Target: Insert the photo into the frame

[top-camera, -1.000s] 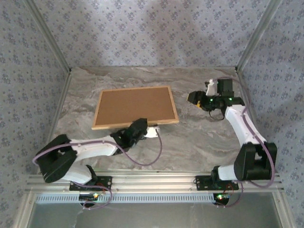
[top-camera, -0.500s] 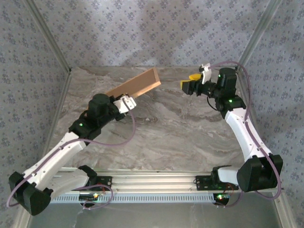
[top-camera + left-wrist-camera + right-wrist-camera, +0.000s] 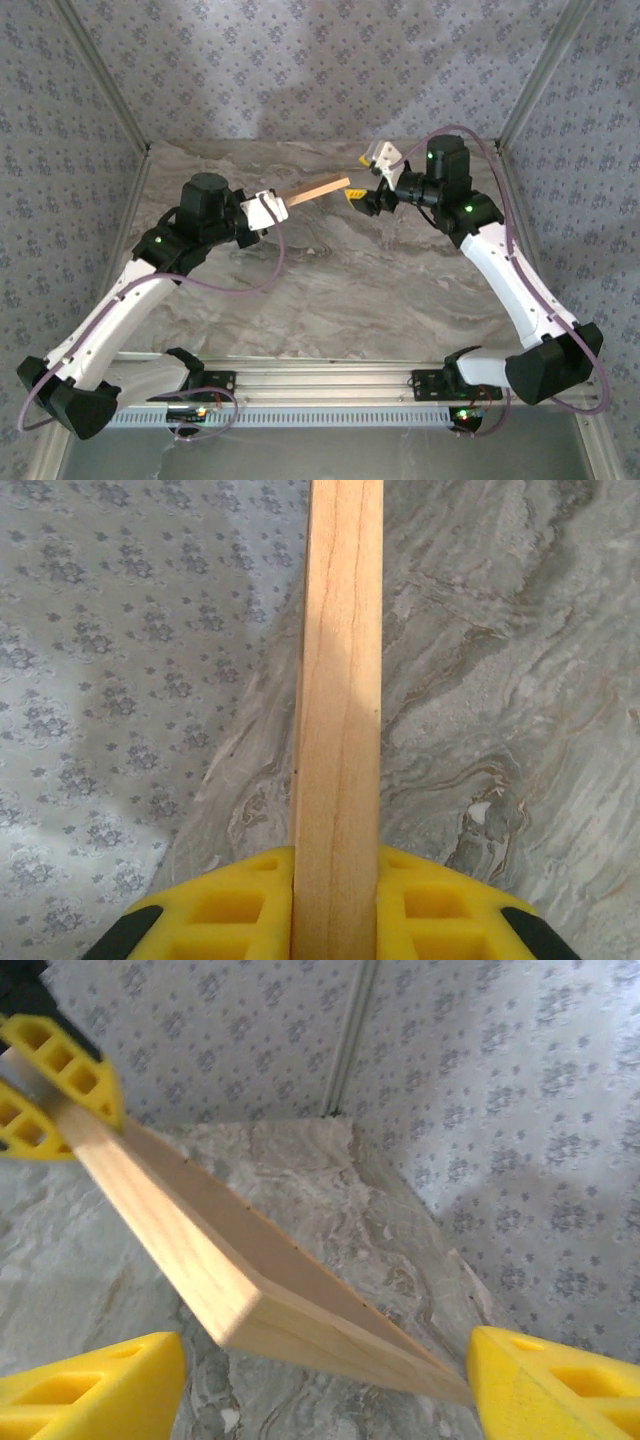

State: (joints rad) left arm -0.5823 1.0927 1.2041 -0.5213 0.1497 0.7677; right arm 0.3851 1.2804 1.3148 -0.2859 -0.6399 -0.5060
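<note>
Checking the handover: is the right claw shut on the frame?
No: the right claw has its fingers spread far wider than the frame edge between them.

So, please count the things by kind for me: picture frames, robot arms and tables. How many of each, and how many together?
Frames: 1, the light tan wooden rectangular picture frame, clamped in the left jaws.
Arms: 2, the white and black left robot arm and the right robot arm.
Tables: 1, the grey marbled table.
Total: 4
</note>
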